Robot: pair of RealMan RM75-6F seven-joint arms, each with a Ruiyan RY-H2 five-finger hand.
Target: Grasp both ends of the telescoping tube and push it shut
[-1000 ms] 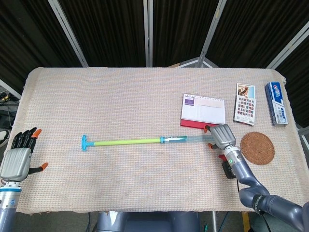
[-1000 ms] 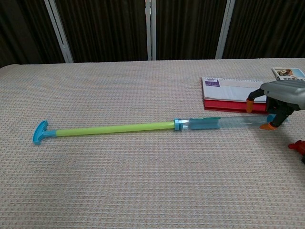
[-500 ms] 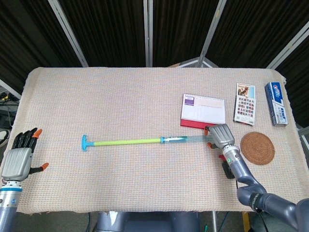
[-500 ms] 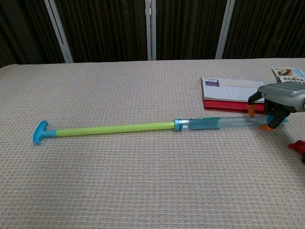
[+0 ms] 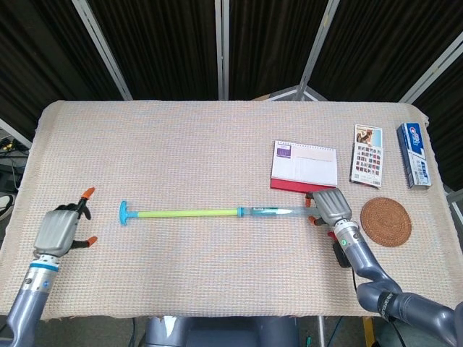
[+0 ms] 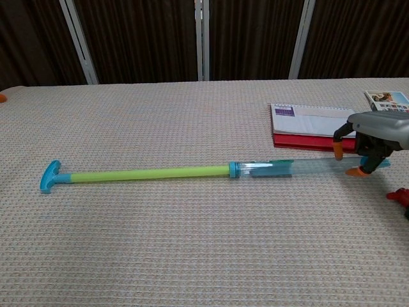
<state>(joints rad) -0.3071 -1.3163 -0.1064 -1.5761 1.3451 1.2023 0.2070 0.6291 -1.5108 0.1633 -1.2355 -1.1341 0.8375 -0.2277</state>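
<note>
Orange-tipped fingers of the right hand [image 5: 330,206] close around the clear end of the tube [image 5: 217,212], which lies fully stretched out along the woven tablecloth [image 5: 217,144], just in front of the red-edged calendar [image 5: 304,164]. Over at the far end, the left hand [image 5: 59,229] hovers near the blue T-handle [image 5: 124,213], fingers apart, holding nothing.

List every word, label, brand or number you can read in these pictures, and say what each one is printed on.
No text can be read with certainty.
Blue box at the table's far right: white brand lettering, too small and blurred to read.
Desk calendar: a purple corner mark and faint print, illegible.
Card of small pictures: rows of tiny images, no legible words.
Telescoping tube, woven coaster and both robot hands: no visible markings.
</note>
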